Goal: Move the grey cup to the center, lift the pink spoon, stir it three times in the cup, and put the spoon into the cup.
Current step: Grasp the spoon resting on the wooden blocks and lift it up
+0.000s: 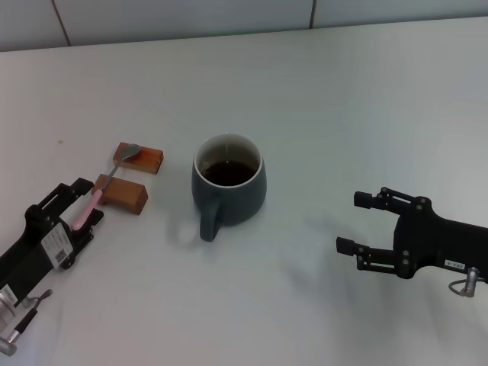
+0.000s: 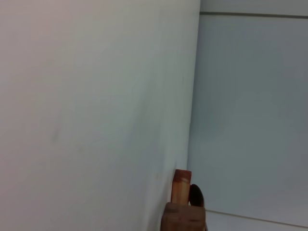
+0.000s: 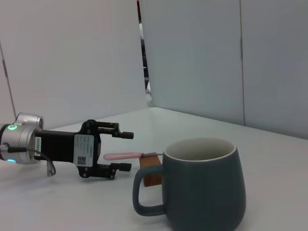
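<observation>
The grey cup (image 1: 229, 187) stands upright mid-table with dark liquid in it, its handle toward me; it also fills the near part of the right wrist view (image 3: 202, 190). The pink spoon (image 1: 131, 152) lies across two wooden blocks left of the cup, with its silver bowl on the far block. My left gripper (image 1: 85, 204) is open, and its fingers straddle the pink handle end and are starting to close on it. The right wrist view shows this too, with the left gripper (image 3: 129, 151) around the spoon's handle (image 3: 122, 156). My right gripper (image 1: 356, 223) is open and empty, right of the cup.
Two small brown wooden blocks hold the spoon up: the far block (image 1: 151, 160) and the near block (image 1: 126, 194). The blocks also show in the left wrist view (image 2: 182, 185). The white table (image 1: 343, 99) reaches back to a wall.
</observation>
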Robot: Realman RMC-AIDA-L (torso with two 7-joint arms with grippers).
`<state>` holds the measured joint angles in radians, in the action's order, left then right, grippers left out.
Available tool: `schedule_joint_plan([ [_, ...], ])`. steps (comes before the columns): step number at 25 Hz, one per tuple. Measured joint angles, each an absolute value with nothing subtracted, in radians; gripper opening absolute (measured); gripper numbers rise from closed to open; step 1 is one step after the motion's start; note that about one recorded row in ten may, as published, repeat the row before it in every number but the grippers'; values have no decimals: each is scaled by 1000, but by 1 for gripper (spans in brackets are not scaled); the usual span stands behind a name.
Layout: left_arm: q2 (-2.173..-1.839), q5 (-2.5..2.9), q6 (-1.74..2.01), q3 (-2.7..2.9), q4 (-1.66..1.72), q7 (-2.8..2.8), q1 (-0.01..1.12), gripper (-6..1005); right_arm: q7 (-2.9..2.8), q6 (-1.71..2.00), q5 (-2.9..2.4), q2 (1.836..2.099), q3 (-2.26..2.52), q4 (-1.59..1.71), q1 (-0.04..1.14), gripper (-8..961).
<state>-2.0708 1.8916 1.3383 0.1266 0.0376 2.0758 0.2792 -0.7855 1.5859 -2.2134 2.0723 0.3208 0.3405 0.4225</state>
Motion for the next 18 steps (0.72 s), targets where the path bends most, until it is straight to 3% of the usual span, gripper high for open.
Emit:
schedule_joint_plan([
  [18,-2071,1893,1314,126,23,2068,285,490,-803,1584,-2215,2072,324,347,432,826],
])
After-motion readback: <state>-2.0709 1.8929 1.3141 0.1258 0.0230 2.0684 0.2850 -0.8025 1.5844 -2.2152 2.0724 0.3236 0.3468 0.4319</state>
